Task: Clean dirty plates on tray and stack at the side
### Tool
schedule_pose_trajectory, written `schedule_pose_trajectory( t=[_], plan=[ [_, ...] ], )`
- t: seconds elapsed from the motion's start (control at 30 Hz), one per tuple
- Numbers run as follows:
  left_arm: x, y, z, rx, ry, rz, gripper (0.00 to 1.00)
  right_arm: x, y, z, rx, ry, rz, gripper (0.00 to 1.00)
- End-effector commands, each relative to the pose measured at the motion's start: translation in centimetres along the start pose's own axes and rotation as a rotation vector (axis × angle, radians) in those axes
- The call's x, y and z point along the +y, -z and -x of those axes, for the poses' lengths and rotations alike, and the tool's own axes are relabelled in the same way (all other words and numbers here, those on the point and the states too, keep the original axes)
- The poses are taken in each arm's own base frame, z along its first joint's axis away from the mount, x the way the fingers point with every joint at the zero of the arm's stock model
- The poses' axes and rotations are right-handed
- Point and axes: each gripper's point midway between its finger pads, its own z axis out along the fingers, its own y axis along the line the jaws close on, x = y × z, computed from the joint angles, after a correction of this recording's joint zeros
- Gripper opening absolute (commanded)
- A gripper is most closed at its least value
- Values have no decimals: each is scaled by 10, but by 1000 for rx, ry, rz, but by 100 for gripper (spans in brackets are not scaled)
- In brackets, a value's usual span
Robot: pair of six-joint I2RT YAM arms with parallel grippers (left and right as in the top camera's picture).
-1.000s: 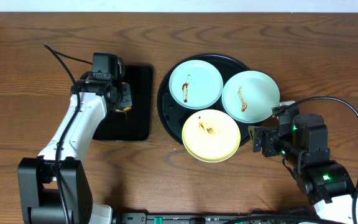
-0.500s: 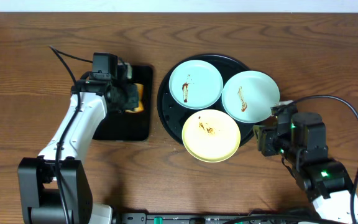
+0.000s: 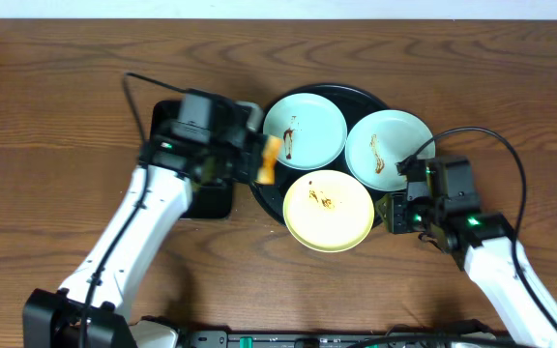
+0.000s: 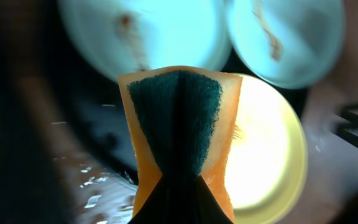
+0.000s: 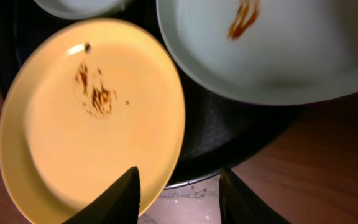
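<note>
**Sponge reaches the tray, no plate wiped yet**

Since a second ago the left arm has swung off the small tray (image 3: 211, 198), carrying its load to the round tray's left edge. The right pincer (image 5: 179, 196) has meanwhile closed in on the near right rim, narrowing as it came.

The left pincer (image 4: 179, 186) is pressed tight on an orange sponge (image 4: 179, 118) with its green scrub face toward the wrist. The sponge hangs near the left mint plate (image 3: 304, 130) and the yellow plate (image 3: 329, 210).

The right pincer's fingers stand apart astride the rim of the tray (image 5: 229, 137), just beside the yellow plate. Whether they grip anything I cannot tell.

All three plates, the right mint plate (image 3: 389, 149) included, lie in the tray, each with brown smears. I judge the task barely begun: nothing is wiped and nothing is stacked at the side.
</note>
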Motion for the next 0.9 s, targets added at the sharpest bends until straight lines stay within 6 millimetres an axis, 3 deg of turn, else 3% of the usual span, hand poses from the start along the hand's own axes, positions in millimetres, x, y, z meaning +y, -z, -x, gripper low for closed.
schedule_pose_trajectory(
  t=[0.0, 0.17, 0.37, 0.6, 0.87],
  plan=[
    [-32, -13, -14, 56, -76, -59, 7, 15, -12, -4, 64, -37, 89, 36],
    [-58, -30, -25, 96, -125, -95, 7, 8, -30, -17, 146, -96, 74, 28],
    [-69, -45, -33, 133, -129, -111, 7, 4, -44, -30, 218, -146, 75, 24],
    [-80, -61, -40, 159, -154, -126, 8, 3, -46, -31, 223, -156, 72, 1],
    [-94, -79, -45, 173, -132, -143, 8, 3, -47, -30, 219, -169, 71, 1]
  ],
)
